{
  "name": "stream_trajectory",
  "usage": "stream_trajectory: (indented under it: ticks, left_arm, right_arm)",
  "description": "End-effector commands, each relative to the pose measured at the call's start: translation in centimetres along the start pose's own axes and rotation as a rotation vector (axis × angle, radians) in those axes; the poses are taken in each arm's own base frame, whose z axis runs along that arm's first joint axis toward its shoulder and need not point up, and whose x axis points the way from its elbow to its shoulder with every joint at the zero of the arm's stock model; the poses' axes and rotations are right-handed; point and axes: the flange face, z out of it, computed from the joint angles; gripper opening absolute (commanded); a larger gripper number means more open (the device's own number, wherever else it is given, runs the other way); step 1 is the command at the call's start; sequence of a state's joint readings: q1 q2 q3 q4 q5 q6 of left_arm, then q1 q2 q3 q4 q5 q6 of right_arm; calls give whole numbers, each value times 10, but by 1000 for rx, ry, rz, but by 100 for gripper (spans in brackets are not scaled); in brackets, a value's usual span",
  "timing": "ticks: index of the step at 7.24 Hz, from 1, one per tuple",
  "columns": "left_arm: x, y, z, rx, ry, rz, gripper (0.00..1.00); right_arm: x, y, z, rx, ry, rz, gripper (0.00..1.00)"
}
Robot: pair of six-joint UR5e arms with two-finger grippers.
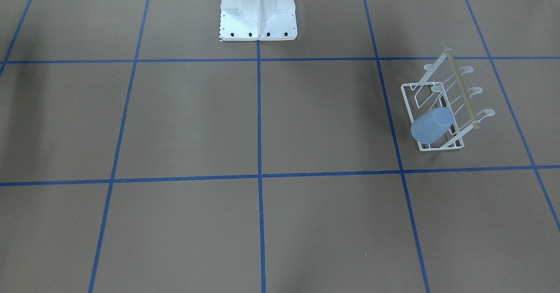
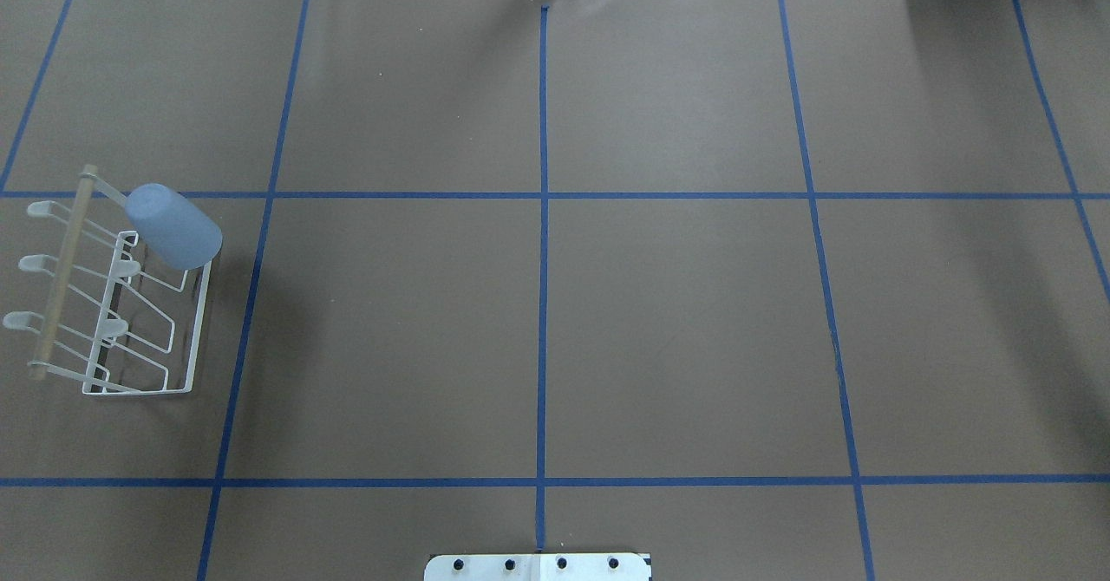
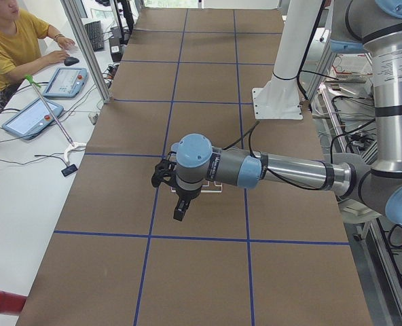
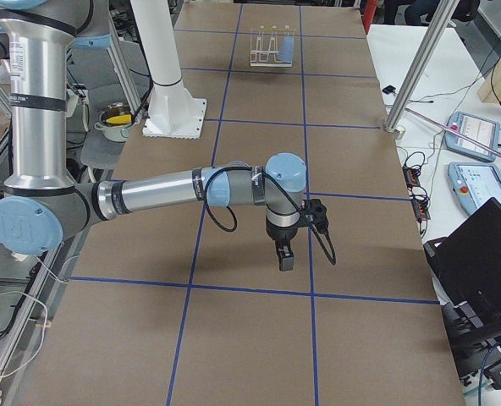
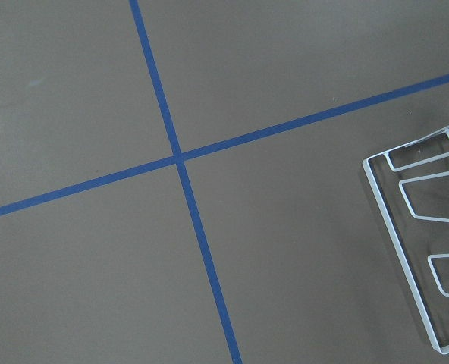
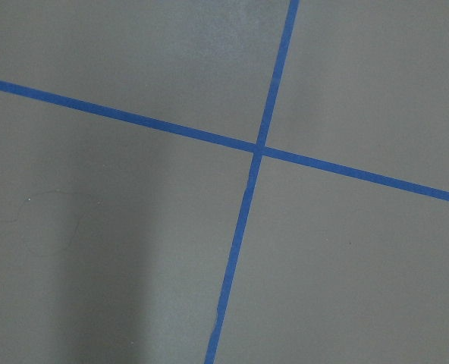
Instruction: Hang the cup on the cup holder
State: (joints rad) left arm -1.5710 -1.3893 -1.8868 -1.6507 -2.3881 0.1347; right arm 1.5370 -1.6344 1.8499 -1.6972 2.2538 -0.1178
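Pale blue cup (image 1: 432,125), tilted, seemingly hung on white wire cup holder (image 1: 462,89); left gripper (image 3: 179,210), right gripper (image 4: 284,258): cannot tell opening

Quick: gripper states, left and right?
Left gripper: cannot be told, seen only in a side view.
Right gripper: cannot be told, same reason.
Neither holds the cup.

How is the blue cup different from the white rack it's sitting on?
The cup is pale blue; the cup holder is white wire with a tan wooden rod. The cup is one solid, smooth shape, while the cup holder is an open frame you can see through. The cup sits tilted, raised up on the cup holder, which stands flat on the table. They touch each other, on the robot's left side.
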Motion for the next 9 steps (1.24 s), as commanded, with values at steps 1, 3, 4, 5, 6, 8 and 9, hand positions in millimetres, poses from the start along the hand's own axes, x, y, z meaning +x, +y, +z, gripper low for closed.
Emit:
stream_trajectory:
  ticks: [1, 3, 4, 5, 6, 8, 9]
  left_arm:
    - [-1, 1, 1, -3, -1, -3, 98]
    - [-2, 1, 1, -3, -1, -5, 98]
    - [-3, 2, 2, -4, -1, -4, 98]
    - [-4, 3, 3, -7, 0, -8, 98]
    - [-4, 3, 3, -6, -1, -8, 98]
    - [-4, 3, 3, -6, -1, -8, 98]
    - [-3, 2, 2, -5, -1, -7, 98]
  right_arm:
    - [-4, -2, -3, 8, -20, 24, 100]
    - [-1, 0, 1, 2, -21, 35, 100]
    - [0, 2, 3, 1, -21, 36, 100]
    - [0, 3, 3, 1, -21, 36, 100]
    - [1, 3, 4, 0, -20, 37, 100]
    - [1, 5, 5, -3, -20, 41, 100]
    - [2, 5, 5, -4, -20, 42, 100]
